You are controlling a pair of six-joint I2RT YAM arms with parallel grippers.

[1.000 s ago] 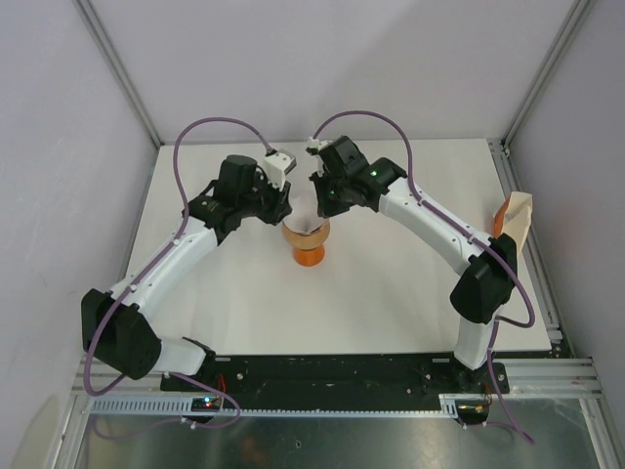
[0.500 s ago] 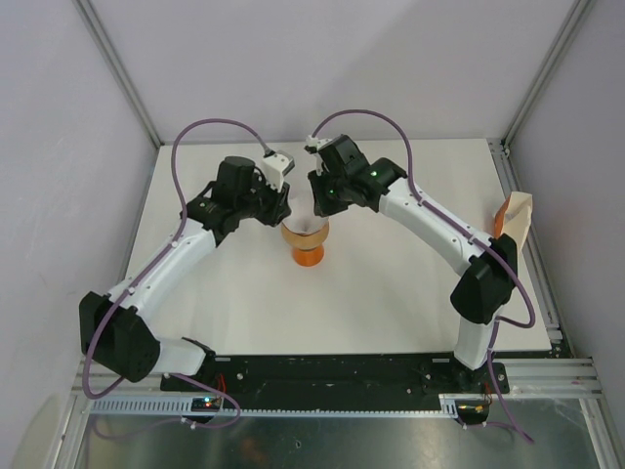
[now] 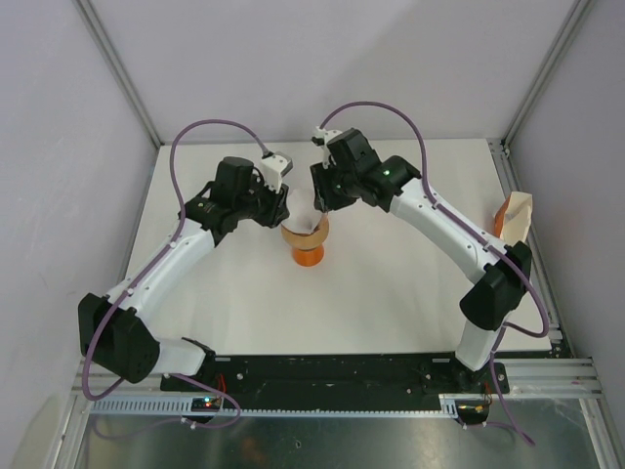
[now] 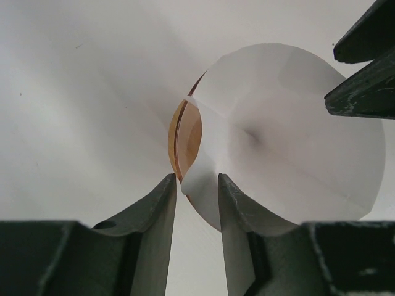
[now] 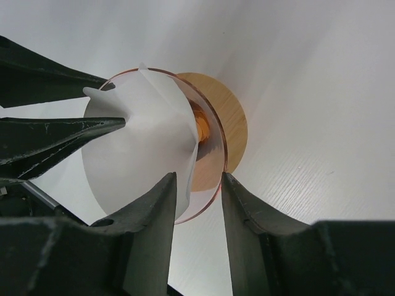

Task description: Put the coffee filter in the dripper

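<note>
The white paper coffee filter (image 3: 311, 226) sits opened out in the clear pinkish dripper (image 5: 213, 163), which rests on the orange stand (image 3: 309, 256) at mid-table. In the left wrist view the filter (image 4: 290, 142) fills the right side. My left gripper (image 4: 196, 182) is open, and the filter's near edge lies between its jaws. My right gripper (image 5: 199, 179) is open, with its jaws either side of the dripper's rim and the filter (image 5: 142, 148) edge. In the top view, the left gripper (image 3: 285, 216) and right gripper (image 3: 320, 209) flank the stand.
The stand's tan ring top (image 5: 233, 120) shows behind the dripper. A tan and orange object (image 3: 515, 215) sits at the table's right edge. Enclosure walls and metal posts border the white table (image 3: 391, 293). The left gripper's fingers (image 5: 62, 135) cross the right wrist view.
The right arm's wrist has risen slightly above the stand. The left arm has barely moved. The filter stays in the dripper.
</note>
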